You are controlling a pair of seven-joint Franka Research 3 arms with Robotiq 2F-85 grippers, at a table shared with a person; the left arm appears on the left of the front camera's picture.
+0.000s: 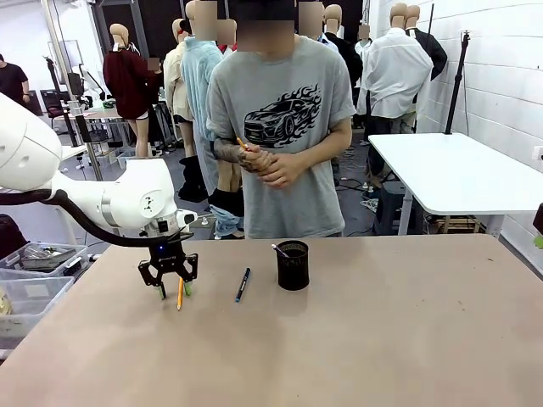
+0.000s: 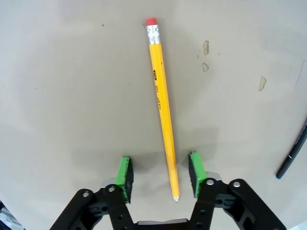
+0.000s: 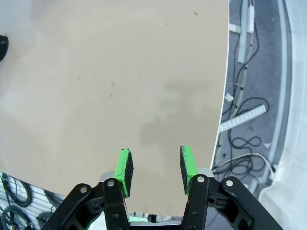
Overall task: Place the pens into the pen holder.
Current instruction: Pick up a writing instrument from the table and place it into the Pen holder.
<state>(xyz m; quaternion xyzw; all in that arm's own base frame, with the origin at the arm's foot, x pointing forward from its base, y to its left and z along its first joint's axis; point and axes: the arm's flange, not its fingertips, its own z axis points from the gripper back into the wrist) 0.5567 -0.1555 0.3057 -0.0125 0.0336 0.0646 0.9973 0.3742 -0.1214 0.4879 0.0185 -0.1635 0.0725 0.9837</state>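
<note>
**Left hand astride pencil tip, nothing gripped**

Yellow-orange pencil: red eraser, silver ferrule, dark print on barrel (too small to read). Lies flat on tabletop, left of centre, sharpened tip betw. the green pads, eraser end away from wrist. The black-and-blue pen lies flat betw. pencil and pen holder, apart from both. Holder is a black mesh cup, upright, nr centre. A thin stick pokes over its rim; colour hard to tell.

L arm enters from left, wrist pointing down. The left hand is low over tabletop, jaws apart, one pad each side of pencil tip w/ a gap on both sides, so released. Can't tell if fingertips touch tabletop. The right hand hovers over bare tabletop nr its edge, jaws parted, empty.

Far side: person's hands clasped at waist, w/ a second yellow pencil. In the left wrist view the pen is cut off by frame edge.
</note>
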